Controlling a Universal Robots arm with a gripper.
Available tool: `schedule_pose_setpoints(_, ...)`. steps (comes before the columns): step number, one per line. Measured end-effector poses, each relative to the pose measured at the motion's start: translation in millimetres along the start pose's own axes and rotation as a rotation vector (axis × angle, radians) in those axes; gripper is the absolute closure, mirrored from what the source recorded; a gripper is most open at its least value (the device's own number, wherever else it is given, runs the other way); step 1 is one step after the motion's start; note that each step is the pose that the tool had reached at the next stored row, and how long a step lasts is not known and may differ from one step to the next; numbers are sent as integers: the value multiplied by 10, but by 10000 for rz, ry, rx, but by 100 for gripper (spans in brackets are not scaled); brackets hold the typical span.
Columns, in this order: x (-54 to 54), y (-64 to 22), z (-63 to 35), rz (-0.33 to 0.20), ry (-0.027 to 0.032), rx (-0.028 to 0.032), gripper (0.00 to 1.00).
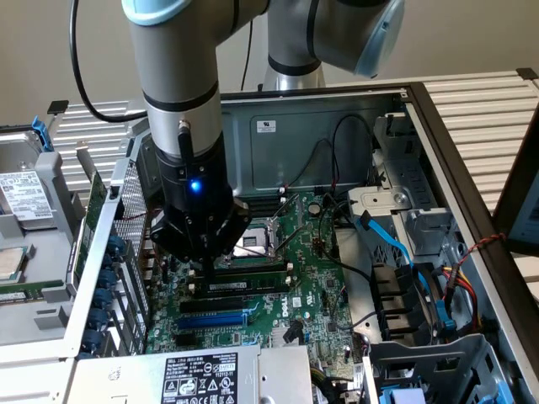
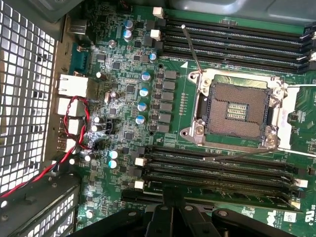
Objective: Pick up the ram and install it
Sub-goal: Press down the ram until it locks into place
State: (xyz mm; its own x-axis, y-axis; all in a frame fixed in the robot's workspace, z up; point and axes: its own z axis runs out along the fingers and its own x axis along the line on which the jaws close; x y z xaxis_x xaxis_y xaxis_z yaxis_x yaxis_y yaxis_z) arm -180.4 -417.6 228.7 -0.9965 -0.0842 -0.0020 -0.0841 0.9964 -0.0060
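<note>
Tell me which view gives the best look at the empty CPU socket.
The wrist view: the CPU socket lies open and whole there, its pin field and metal frame unobstructed, with black memory slots on either side. In the exterior view the socket is seen at a slant, partly behind the gripper.

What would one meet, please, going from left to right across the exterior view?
Grey perforated metal card bracket wall → black gripper low over the green motherboard → silver square processor socket → blue flat cable → red and yellow wire bundle.
</note>
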Motion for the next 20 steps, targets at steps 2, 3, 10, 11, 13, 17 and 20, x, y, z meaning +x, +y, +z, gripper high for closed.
schedule_pose_setpoints(2,1,0,6,29,1,0,90)
schedule_pose_setpoints(3,2,0,10,42,0,-4,90)
schedule_pose_setpoints(10,-9,-4,-123,90,-5,-5,90)
schedule_pose_setpoints(11,-23,-6,-146,91,-7,-2,90)
schedule_pose_setpoints(13,-66,-10,-168,91,-42,-2,90)
schedule_pose_setpoints(17,-176,-23,-192,91,-118,5,90)
schedule_pose_setpoints(20,-274,-44,-237,91,-125,6,90)
